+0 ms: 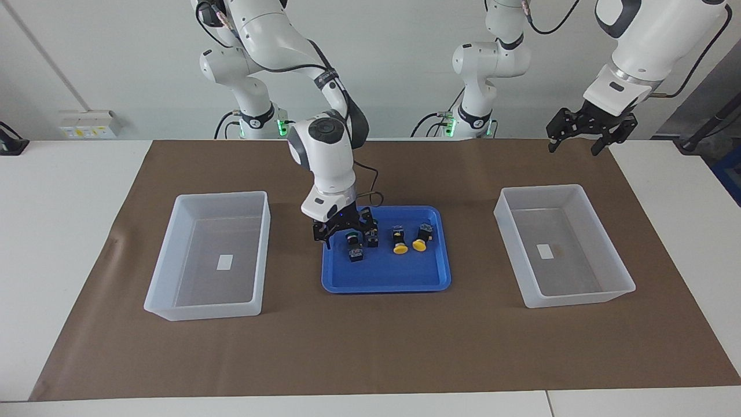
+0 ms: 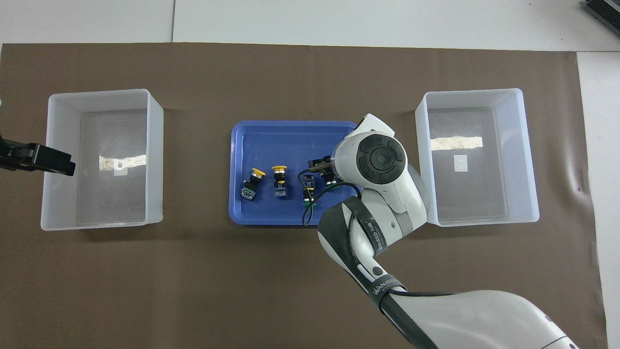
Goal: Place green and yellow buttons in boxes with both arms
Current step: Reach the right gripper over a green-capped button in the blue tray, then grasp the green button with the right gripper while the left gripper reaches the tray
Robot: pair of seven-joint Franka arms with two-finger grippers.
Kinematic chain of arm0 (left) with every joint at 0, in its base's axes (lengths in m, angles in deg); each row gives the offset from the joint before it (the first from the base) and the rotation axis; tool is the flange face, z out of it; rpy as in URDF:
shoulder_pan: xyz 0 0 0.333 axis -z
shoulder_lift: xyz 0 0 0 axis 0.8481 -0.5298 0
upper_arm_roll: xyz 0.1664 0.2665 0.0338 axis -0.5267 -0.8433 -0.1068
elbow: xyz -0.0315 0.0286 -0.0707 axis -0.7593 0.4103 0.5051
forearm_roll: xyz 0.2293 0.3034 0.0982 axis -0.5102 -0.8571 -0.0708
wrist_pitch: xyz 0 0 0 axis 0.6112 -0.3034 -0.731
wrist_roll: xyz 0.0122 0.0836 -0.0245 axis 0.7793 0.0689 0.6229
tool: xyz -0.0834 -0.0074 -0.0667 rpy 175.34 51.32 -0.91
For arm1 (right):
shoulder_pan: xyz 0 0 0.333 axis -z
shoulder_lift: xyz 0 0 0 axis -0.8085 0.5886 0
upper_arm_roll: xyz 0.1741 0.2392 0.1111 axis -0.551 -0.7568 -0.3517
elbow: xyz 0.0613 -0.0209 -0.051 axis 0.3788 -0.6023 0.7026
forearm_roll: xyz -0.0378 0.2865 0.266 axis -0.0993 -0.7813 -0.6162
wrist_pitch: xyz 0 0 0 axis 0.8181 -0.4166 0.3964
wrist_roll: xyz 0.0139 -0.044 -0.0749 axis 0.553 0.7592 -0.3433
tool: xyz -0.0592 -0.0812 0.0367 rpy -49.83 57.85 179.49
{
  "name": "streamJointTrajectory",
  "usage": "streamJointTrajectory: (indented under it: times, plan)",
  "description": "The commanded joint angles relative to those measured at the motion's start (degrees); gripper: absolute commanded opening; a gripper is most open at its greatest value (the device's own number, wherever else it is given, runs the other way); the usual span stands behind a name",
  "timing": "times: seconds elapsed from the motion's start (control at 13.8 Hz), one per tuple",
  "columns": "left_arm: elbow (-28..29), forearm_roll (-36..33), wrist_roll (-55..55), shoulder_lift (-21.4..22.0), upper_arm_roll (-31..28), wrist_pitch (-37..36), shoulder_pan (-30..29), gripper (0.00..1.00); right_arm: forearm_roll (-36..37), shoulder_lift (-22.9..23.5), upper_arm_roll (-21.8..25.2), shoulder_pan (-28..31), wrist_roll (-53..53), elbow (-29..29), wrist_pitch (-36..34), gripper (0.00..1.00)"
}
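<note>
All four buttons are kept in the blue tray (image 1: pixel 385 278) at mid-table, between the two boxes, so either arm can reach them. The right gripper (image 1: pixel 346 231) is lowered into the tray at the right arm's end; its fingers are spread and straddle a green button (image 1: pixel 351 238), with closure on it not evident, so it reads as open and lined up for a pinch on the black body. A second green button (image 1: pixel 356 252) lies just beside it, nearer to the robots, close enough to be nudged when the fingers shut. The two yellow buttons (image 1: pixel 400 248) and (image 1: pixel 419 245) lie on their sides toward the left arm's end of the tray, caps pointing away from the robots, apart from the greens, presumably left for the left arm. The left gripper (image 1: pixel 583 142) is held high with fingers apart and nothing in them, over the mat beside the left box (image 1: pixel 625 285), waiting clear of the tray. The right box (image 1: pixel 162 310) is seen empty, as is the left one; nothing has been sorted yet
</note>
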Motion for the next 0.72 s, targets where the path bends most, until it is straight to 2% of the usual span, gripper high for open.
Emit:
streamJointTrajectory:
  times: [0.0, 0.14, 0.36, 0.51, 0.58, 0.65]
  plan:
    - [1.44, 0.88, 0.54, 1.45, 0.19, -0.40, 0.05, 1.00, 0.30, -0.17, -0.04, -0.07, 2.43, -2.34, 1.47, 0.78]
    - [1.44, 0.88, 0.80, 1.45, 0.36, -0.67, 0.41, 1.00, 0.30, 0.18, -0.04, -0.16, 3.83, -3.67, 3.83, 0.74]
    - [1.70, 0.88, 0.80, 1.45, 0.37, 0.47, 4.26, 1.00, 0.30, 2.29, -0.13, -1.12, 3.49, -4.02, 7.26, 0.74]
    - [2.74, 0.88, 0.89, 1.45, 0.37, 4.66, 5.41, 1.00, 0.30, 3.08, -0.04, -1.39, 3.67, -4.02, 8.05, 0.72]
    - [5.36, 0.88, 0.89, 2.58, 0.37, 7.82, 6.81, 1.00, 0.30, 3.35, -0.04, -1.56, 3.23, -4.11, 8.84, 0.67]
    - [8.70, 0.88, 0.89, 3.90, 0.37, 10.99, 7.87, 1.00, 0.30, 3.52, -0.04, -1.74, 3.23, -4.11, 8.94, 0.45]
